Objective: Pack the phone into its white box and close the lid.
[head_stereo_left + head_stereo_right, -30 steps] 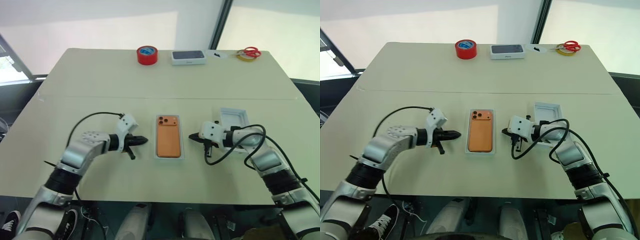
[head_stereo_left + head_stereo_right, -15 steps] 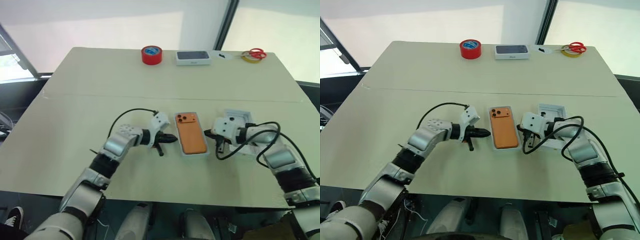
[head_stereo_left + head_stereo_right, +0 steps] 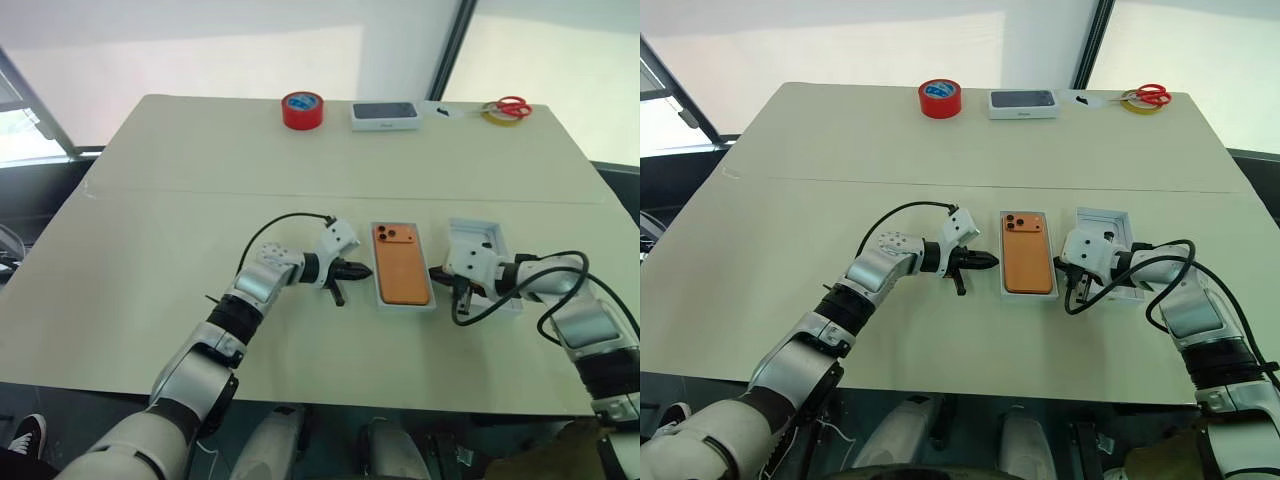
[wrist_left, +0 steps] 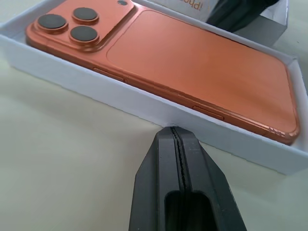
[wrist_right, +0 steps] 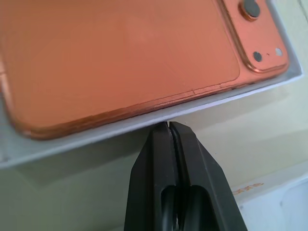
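The orange phone (image 3: 401, 266) lies camera side up inside the shallow white box (image 4: 101, 89) at the middle of the table. My left gripper (image 3: 365, 270) is shut, and its tip (image 4: 172, 129) touches the box's left long wall. On the other side my right gripper (image 3: 435, 272) is also shut, its tip (image 5: 169, 126) against the right long wall. The lid (image 3: 480, 244) rests hollow side up just right of the box, behind my right gripper. Neither gripper holds anything.
At the table's far edge stand a red tape roll (image 3: 302, 108), a white box with a dark top (image 3: 385, 115), red scissors (image 3: 510, 103) and a yellow tape roll (image 3: 491, 115). A seam (image 3: 200, 192) crosses the table behind the box.
The white box with the phone has slid right, close to the lid, pressed between both shut grippers. My left gripper followed it to the right; my right gripper backed off to the right.
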You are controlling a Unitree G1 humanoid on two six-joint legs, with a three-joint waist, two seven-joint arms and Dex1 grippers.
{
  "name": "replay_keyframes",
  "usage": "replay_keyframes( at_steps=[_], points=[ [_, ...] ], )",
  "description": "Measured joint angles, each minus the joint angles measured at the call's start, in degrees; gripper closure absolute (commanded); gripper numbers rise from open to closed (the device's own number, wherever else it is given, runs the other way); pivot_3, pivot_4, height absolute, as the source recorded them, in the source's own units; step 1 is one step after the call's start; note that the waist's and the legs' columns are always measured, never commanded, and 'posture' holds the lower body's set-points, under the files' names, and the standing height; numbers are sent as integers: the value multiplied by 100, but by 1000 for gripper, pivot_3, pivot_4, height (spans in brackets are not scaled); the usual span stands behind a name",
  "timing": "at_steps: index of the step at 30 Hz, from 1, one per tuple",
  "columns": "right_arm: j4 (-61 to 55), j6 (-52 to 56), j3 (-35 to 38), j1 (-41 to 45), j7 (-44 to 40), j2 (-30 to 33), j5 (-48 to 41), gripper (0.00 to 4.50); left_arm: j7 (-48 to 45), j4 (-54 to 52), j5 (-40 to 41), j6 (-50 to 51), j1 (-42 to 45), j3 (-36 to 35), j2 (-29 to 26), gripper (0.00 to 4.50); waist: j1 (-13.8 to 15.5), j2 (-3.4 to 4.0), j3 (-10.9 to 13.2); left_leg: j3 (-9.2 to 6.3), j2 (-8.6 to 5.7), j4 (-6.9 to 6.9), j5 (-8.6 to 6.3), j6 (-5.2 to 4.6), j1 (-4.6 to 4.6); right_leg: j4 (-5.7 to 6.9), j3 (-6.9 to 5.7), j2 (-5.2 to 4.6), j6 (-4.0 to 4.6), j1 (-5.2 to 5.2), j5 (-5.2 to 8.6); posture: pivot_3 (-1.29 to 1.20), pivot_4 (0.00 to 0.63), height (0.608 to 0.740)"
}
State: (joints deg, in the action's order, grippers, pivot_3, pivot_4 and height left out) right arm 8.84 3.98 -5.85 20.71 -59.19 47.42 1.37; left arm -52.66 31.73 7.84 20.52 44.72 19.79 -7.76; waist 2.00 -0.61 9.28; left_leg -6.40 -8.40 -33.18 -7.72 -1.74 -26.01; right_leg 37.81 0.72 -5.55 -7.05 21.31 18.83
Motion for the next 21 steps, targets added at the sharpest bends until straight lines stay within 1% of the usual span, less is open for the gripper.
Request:
replay_keyframes(
  at_steps=[8,13,18,21],
  points=[
    [-193,337,1,-18,-193,22,-80,4444,46,66,-100,-103,-11,-98,48,4500,-14,0,0,-1,0,0,0,0,0,5,-1,1,-1,1,0,0,150,736],
    [-77,50,-10,39,20,13,58,4444,62,-208,-113,-42,-186,-129,26,4500,-48,0,0,-1,0,-1,1,0,0,7,0,1,-1,2,0,0,150,736],
    [-76,-154,19,-47,20,169,51,4444,16,-597,-70,237,-370,-169,-155,4500,-77,0,0,-1,0,0,1,0,0,7,-1,1,-1,2,0,0,150,736],
    [-138,-225,173,-317,-41,404,-41,4444,-34,-980,83,478,-568,-361,-391,4500,-125,0,0,-3,0,0,1,0,0,8,-1,1,-1,2,0,0,150,736]
  ],
)
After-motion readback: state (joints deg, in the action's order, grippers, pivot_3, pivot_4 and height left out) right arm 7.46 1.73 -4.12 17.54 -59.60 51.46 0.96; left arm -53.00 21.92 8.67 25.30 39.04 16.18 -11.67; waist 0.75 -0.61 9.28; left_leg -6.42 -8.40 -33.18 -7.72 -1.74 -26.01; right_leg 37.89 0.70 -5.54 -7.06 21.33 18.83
